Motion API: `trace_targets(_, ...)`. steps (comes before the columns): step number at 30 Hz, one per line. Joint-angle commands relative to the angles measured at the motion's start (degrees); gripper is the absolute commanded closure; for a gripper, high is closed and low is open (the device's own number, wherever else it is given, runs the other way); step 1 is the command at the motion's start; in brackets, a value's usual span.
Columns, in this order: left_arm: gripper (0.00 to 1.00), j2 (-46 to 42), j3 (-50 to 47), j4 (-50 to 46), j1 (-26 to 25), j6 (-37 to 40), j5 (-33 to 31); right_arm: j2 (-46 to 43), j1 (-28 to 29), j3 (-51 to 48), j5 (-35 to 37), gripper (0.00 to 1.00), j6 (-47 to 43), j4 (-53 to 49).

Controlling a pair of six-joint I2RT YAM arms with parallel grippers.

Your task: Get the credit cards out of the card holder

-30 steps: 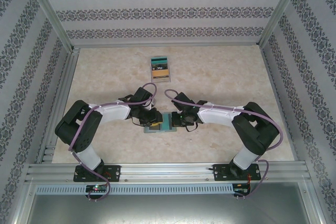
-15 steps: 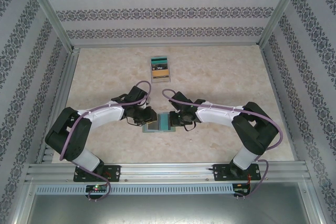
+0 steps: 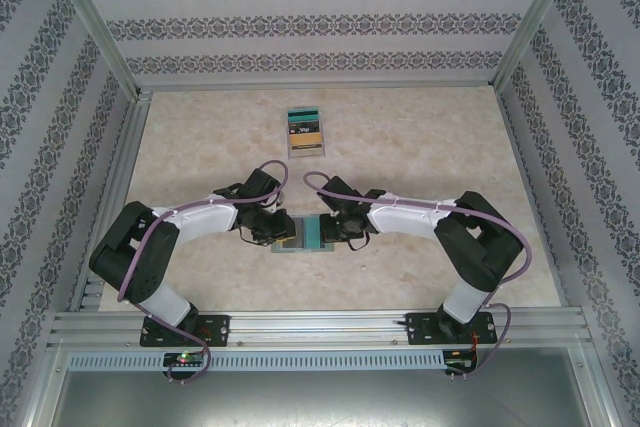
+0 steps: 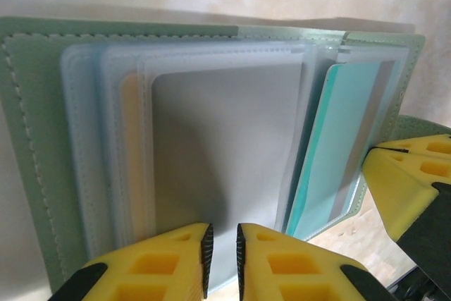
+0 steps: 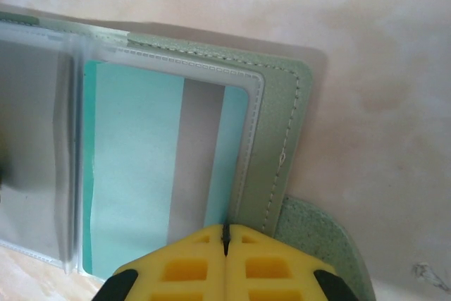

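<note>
The small, flat, grey-green folding card holder (image 3: pixel 300 235) lies open on the pale stone-look worktop (image 3: pixel 430 147), between the 2 arms. The right pincer (image 5: pixel 225 241) is closed tight at the holder's right edge, maybe to keep it flat. The left pincer (image 4: pixel 222 248) sits at the clear pockets with a thin gap. I cannot tell if it grips. 1 teal plastic credit card (image 5: pixel 134 167) sits in its pocket. Other cards (image 3: pixel 305 133) lie well apart, likely out already.
</note>
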Motion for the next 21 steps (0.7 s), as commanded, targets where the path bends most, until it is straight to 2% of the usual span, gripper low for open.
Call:
trace_targets(1, 0.79, 2.1, -1.3, -2.2, 0.4, 1.1, -1.3, 2.1, 0.8, 1.2, -0.5, 0.93, -0.5, -0.2)
trace_targets(21, 0.79, 2.3, -0.8, -2.3, 0.4, 1.1, -1.0, 3.6, 2.2, 3.2, -0.7, 0.93, -0.5, -0.5)
